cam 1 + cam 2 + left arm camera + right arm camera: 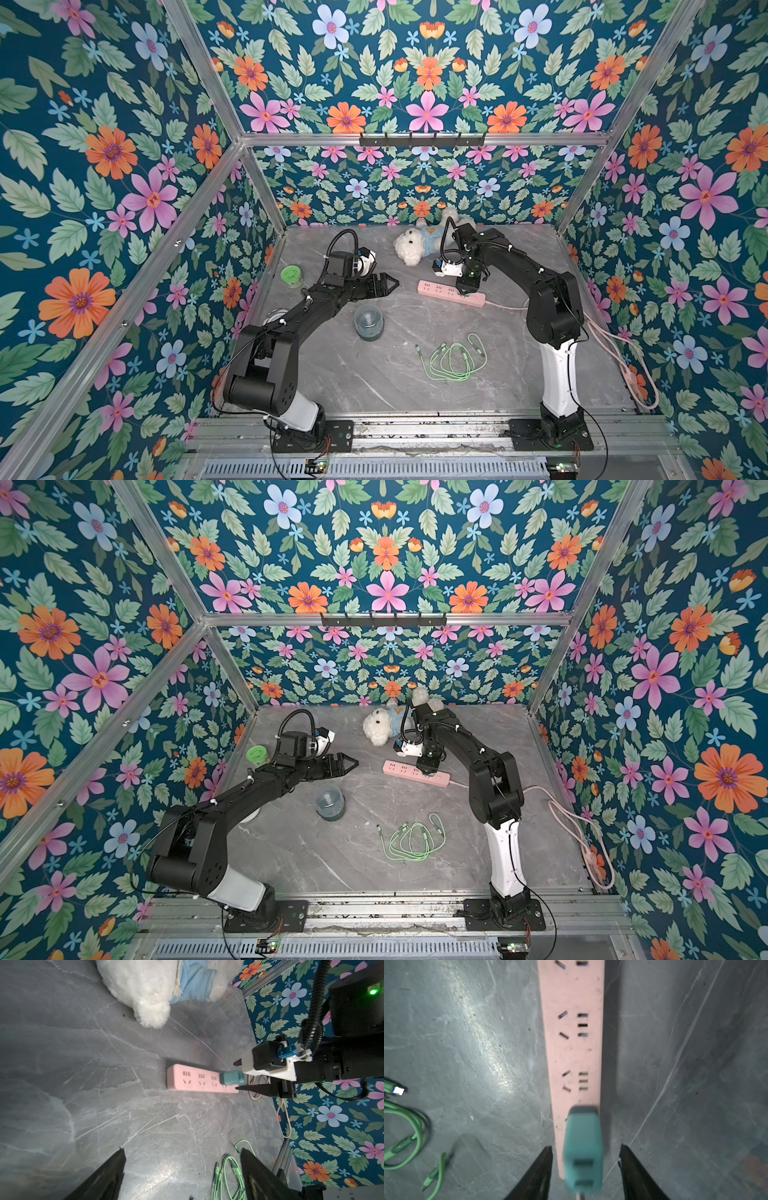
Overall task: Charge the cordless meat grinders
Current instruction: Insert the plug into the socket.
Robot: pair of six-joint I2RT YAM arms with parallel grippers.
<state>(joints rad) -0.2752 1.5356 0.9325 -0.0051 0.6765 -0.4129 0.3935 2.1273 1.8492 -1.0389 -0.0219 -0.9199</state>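
Note:
The cordless meat grinder [368, 322] [329, 803], a squat cylinder with a grey-blue dome, stands upright and untouched near the table's middle left. My left gripper [390, 284] [182, 1167] hovers just behind it, open and empty. My right gripper [466, 292] [586, 1147] points down over the right end of the pink power strip [440, 289] [571, 1032]. A teal charger block [582, 1147] [231, 1078] sits plugged into that end. The right jaws stand apart on either side of the block without touching it. The coiled green cables [453, 357] [228, 1172] lie loose in front.
A white plush dog [415, 245] lies at the back by the right arm. A green-lidded jar [292, 276] stands at the left wall. The strip's pink cord [615, 345] trails along the right wall. A white round object [251, 814] shows partly under the left arm.

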